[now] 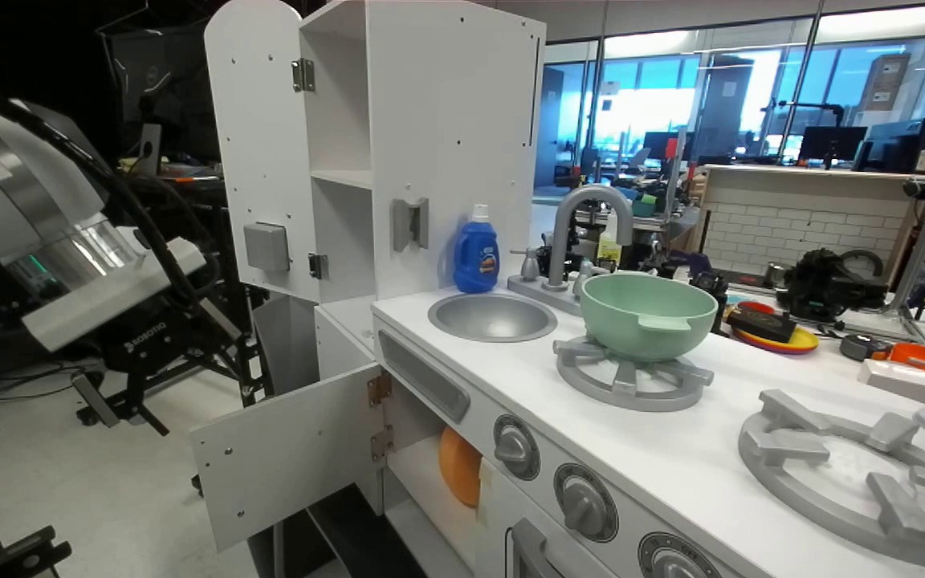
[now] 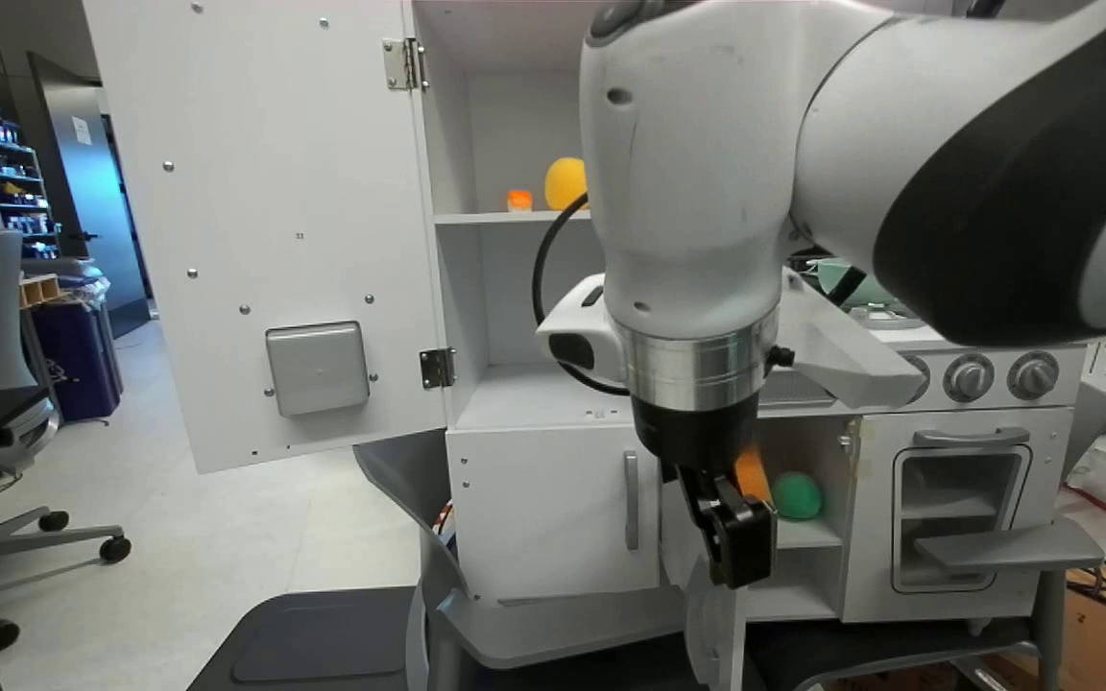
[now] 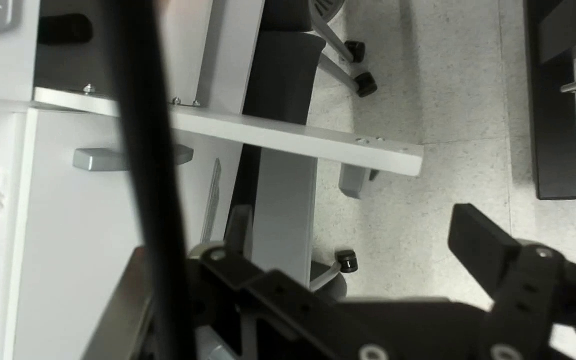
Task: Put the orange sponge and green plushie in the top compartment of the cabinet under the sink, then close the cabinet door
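One claw marked ROBOTIQ, fingers spread wide, orange sponge and green plushie beyond it in the top cabinet compartment, cabinet door swung open near it

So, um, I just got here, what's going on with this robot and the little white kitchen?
A robot arm is putting things away in the white play kitchen. Its gripper is open and holds nothing. The orange sponge and the green plushie are already in the top compartment of the cabinet under the sink. The cabinet door stands open, so closing it looks like the remaining step.
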You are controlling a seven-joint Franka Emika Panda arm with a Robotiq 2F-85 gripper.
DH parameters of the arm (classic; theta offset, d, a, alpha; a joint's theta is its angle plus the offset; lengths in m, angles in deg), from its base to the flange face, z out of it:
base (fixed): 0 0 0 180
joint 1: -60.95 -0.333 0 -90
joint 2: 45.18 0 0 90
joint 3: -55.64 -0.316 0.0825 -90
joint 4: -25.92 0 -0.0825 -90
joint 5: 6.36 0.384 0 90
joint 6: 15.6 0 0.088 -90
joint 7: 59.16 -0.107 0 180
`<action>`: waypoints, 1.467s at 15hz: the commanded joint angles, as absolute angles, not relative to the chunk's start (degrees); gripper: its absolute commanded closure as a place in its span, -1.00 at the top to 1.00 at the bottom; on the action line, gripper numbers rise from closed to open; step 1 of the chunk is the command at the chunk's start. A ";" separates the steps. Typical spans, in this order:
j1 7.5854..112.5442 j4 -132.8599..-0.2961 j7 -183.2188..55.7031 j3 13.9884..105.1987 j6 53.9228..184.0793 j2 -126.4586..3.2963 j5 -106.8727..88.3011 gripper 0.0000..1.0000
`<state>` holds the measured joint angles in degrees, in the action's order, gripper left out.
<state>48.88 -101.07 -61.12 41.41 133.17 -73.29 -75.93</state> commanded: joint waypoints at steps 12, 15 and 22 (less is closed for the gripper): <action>46.51 -86.50 -56.74 45.11 128.40 -88.86 -73.08 1.00; 46.92 -83.35 -56.01 45.82 127.07 -90.88 -72.88 1.00; 47.86 -82.72 -54.75 47.59 125.09 -90.94 -71.93 1.00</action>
